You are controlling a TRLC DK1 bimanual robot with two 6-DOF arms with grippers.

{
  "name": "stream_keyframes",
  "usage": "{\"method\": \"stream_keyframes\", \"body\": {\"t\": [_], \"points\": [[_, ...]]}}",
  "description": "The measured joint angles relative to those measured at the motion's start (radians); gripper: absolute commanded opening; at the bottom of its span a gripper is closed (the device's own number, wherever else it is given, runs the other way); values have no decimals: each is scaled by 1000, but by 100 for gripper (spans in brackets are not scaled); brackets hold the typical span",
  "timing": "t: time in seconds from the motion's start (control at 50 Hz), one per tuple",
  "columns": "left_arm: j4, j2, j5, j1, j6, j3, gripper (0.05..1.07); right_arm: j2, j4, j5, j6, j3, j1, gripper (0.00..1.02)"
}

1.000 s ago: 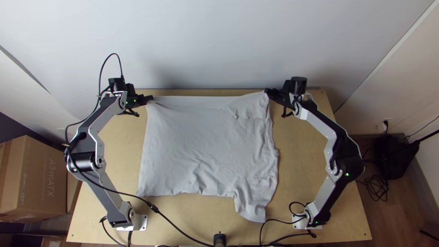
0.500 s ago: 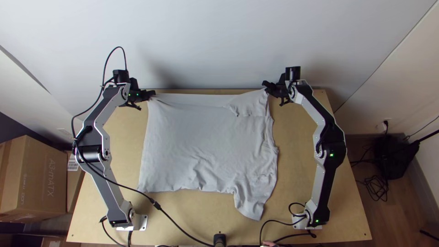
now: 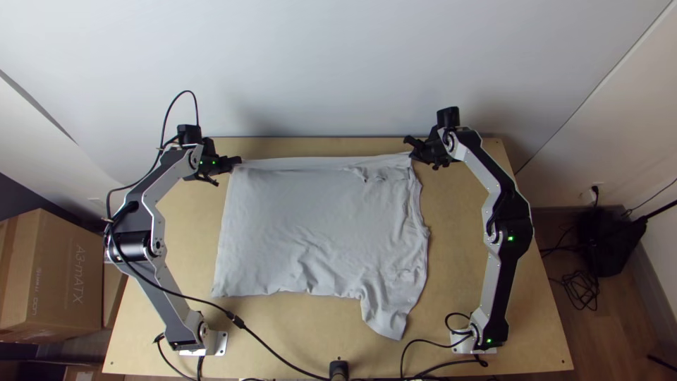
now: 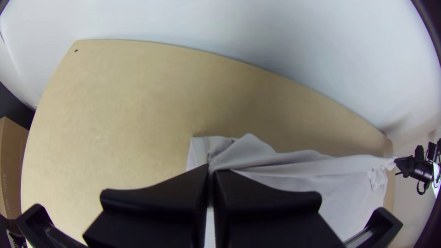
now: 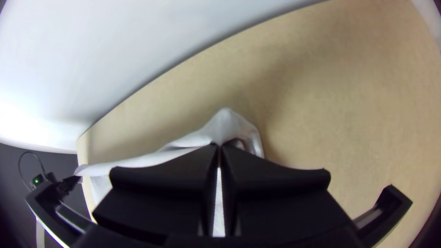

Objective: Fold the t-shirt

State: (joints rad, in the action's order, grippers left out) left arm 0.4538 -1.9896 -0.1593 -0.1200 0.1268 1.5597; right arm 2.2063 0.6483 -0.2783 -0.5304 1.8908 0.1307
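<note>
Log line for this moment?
left claw: shut on t-shirt, far left corner | right claw: shut on far right corner | cloth: wide, near part wrinkled

So yeah, got a t-shirt (image 3: 317,226) on the table (image 3: 486,190), in between the left arm (image 3: 169,307) and the right arm (image 3: 497,289), with their bases at the near left and near right. Got the left gripper (image 3: 238,163) at the t-shirt's far left corner and the right gripper (image 3: 409,149) at the far right one. Got a wall (image 3: 338,63) behind the table too. Add a cable (image 3: 239,322) in front of the t-shirt, then throw in a box (image 3: 63,275) left of the table, plus some tangled cables (image 3: 584,286) on the floor (image 3: 638,310) to the right.
</note>
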Motion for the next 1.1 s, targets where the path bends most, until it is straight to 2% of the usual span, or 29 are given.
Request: {"method": "stream_keyframes", "body": {"t": [0.5, 0.88, 0.9, 0.92, 0.94, 0.98, 1.02, 1.06, 1.1], "points": [[-66, 153, -40, -21, -12, -220, 8, -245, -5, 0, 0, -282, 13, 2], [-112, 216, -43, -33, -29, -350, 9, -367, -95, 0, 3, -564, 26, 2], [-114, 220, -43, -34, -31, -357, 12, -372, -98, 0, 3, -576, 27, 3], [-114, 224, -43, -35, -34, -361, 20, -377, -107, 0, 3, -591, 27, 6], [-114, 229, -43, -35, -39, -370, 34, -382, -113, 0, 3, -603, 27, 12], [-114, 241, -43, -35, -50, -386, 63, -393, -128, 0, 3, -627, 27, 33], [-115, 259, -43, -34, -61, -406, 83, -404, -133, 0, 3, -649, 27, 58], [-114, 280, -43, -34, -76, -425, 92, -422, -134, 1, 3, -670, 27, 80], [-114, 305, -43, -34, -87, -445, 100, -439, -135, 1, 3, -688, 26, 88]]}}
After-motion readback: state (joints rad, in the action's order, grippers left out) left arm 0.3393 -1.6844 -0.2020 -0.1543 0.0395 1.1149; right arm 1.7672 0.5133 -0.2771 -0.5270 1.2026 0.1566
